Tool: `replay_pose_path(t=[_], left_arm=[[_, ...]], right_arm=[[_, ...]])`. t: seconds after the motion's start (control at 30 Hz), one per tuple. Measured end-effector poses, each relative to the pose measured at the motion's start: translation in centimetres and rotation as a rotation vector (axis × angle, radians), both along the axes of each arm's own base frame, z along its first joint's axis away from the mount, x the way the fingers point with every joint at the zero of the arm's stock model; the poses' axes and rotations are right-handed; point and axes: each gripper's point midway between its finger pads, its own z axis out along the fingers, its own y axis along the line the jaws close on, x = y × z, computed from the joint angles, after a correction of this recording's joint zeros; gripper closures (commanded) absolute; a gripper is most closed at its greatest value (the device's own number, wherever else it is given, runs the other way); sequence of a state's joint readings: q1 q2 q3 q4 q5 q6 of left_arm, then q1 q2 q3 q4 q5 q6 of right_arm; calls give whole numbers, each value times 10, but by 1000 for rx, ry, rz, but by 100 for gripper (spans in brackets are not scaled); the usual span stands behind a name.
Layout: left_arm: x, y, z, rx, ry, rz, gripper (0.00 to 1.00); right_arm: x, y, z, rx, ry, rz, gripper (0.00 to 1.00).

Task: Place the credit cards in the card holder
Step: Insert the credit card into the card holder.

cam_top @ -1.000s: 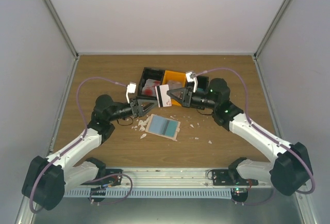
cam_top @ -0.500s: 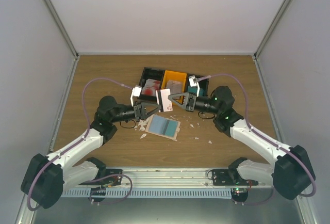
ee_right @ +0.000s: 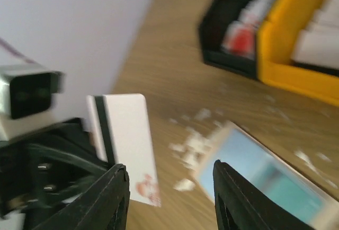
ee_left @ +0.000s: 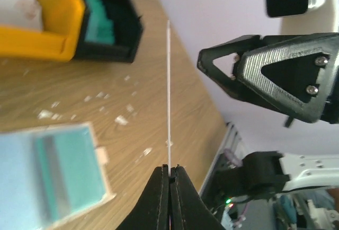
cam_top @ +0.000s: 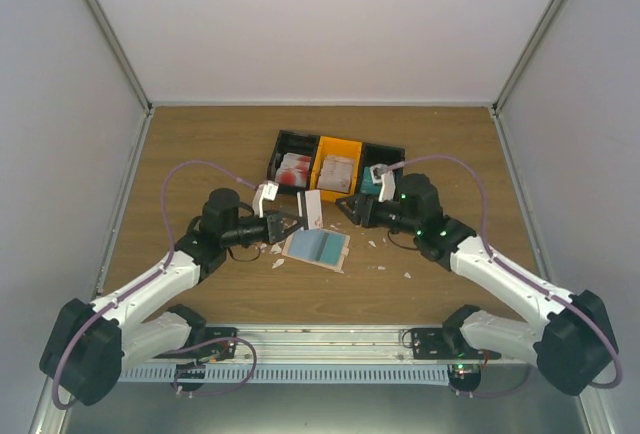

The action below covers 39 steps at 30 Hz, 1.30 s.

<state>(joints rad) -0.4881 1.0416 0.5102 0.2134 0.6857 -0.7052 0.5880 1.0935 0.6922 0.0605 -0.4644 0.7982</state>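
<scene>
Presently we log the left gripper [ee_left: 169,168] pinched shut on one edge of a white credit card [ee_right: 127,140] near the open card holder [cam_top: 316,247], with the right gripper [cam_top: 350,206] agape and empty; that thin hold risks slipping.

Top cam: high behind both arm bases [cam_top: 205,342], looking down over the whole brown wooden table [cam_top: 200,144], far off. Left wrist cam, low and close, looks past its black fingers [ee_left: 156,201] twd the right arm [cam_top: 500,264]; right wrist cam faces back opposite. All 3 share the open beige wallet [cam_top: 342,250] and thin white striped plastic card [cam_top: 313,209].
</scene>
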Motion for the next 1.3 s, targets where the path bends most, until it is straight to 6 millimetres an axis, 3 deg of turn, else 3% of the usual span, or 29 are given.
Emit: replay_pose_path(t=[0.2, 0.33, 0.43, 0.73, 1.07, 1.3], left_arm=[[-14, 15, -61, 135, 117, 24, 100], [-19, 19, -81, 171, 161, 28, 100], [-21, 21, -91, 185, 180, 32, 100], [-30, 25, -125, 217, 247, 28, 100], [-27, 22, -133, 212, 253, 17, 100], [-29, 18, -149, 221, 318, -11, 100]], right_arm=[[-21, 3, -89, -389, 133, -86, 53], [-38, 4, -144, -627, 208, -89, 48], [-47, 4, -169, -753, 239, -87, 47], [-43, 3, -193, -880, 262, -125, 47], [-39, -5, -208, -919, 302, -165, 57], [-34, -11, -210, -867, 319, -156, 58]])
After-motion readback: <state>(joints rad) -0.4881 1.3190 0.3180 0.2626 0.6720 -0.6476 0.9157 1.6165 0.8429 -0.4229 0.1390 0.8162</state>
